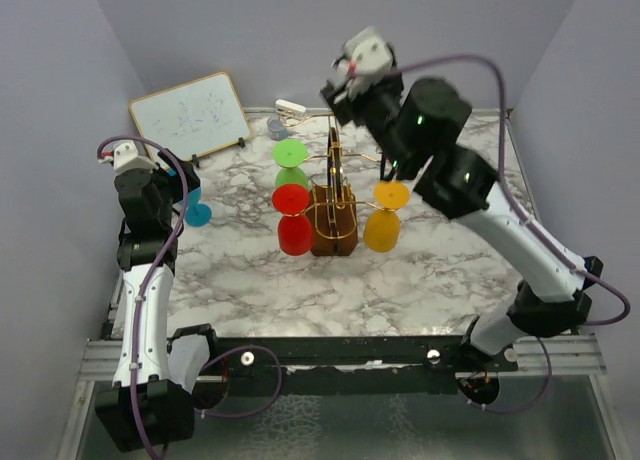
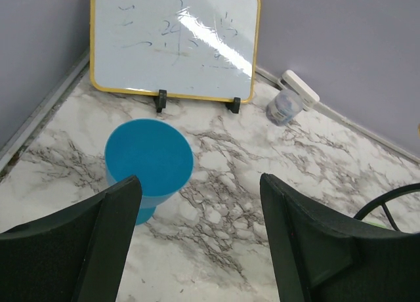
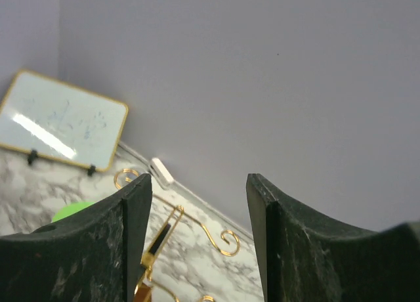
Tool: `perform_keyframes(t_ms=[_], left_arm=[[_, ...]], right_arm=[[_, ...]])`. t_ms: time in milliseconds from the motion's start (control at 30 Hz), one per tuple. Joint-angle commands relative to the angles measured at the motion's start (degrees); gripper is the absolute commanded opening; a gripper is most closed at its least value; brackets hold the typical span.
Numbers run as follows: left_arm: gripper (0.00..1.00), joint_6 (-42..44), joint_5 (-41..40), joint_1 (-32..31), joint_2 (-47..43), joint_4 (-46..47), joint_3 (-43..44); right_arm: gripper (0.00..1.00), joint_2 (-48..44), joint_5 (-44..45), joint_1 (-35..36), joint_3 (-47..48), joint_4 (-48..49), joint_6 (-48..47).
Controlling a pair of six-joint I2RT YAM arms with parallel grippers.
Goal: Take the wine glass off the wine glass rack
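Observation:
The wine glass rack (image 1: 333, 225) has a brown wooden base and a gold wire frame, and it stands mid-table. Green (image 1: 290, 155), red (image 1: 291, 220) and orange (image 1: 385, 220) wine glasses hang on its arms. A blue wine glass (image 1: 197, 212) stands on the marble to the left, off the rack. My left gripper (image 1: 183, 188) is open just beside it. In the left wrist view the blue glass (image 2: 149, 156) sits ahead of the open gripper, partly behind the left finger. My right gripper (image 1: 336, 93) hovers open above the rack's far side, over its curled gold arms (image 3: 226, 239), holding nothing (image 3: 199, 197).
A small whiteboard (image 1: 190, 115) leans at the back left. A white eraser (image 1: 290, 108) and a small grey cup (image 1: 276, 128) lie near the back wall. Purple walls close in the table on three sides.

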Motion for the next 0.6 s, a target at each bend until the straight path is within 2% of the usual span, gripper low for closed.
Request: perform_keyframes(t_ms=[0,67,133,267,433,567], left_arm=[[0.75,-1.0,4.3,-0.5,-0.9,2.8,-0.8],[0.75,-0.9,5.0,-0.7,-0.6,2.8,-0.8],[0.75,-1.0,5.6,-0.8,-0.6,3.1,-0.9],[0.75,-1.3,7.2,-1.4,-0.5,3.6,-1.1],[0.74,-1.7,11.0,-2.1,-0.1,5.1,-1.5],[0.74,-2.2,12.9,-2.1,0.6,5.6,-1.5]], right_arm=[[0.59,11.6,-26.6,-17.6,21.8,-21.7,27.6],[0.57,17.8,-36.2,-22.9,31.0,-27.1,35.8],[0.56,22.4,-49.4,-27.0,36.3,-29.5,43.1],[0.49,25.8,-68.3,-32.4,32.2,-26.2,53.6],[0.48,29.2,-75.0,-32.7,31.3,-29.3,53.9],[0.48,31.4,-75.4,-32.7,31.9,-32.9,51.7]])
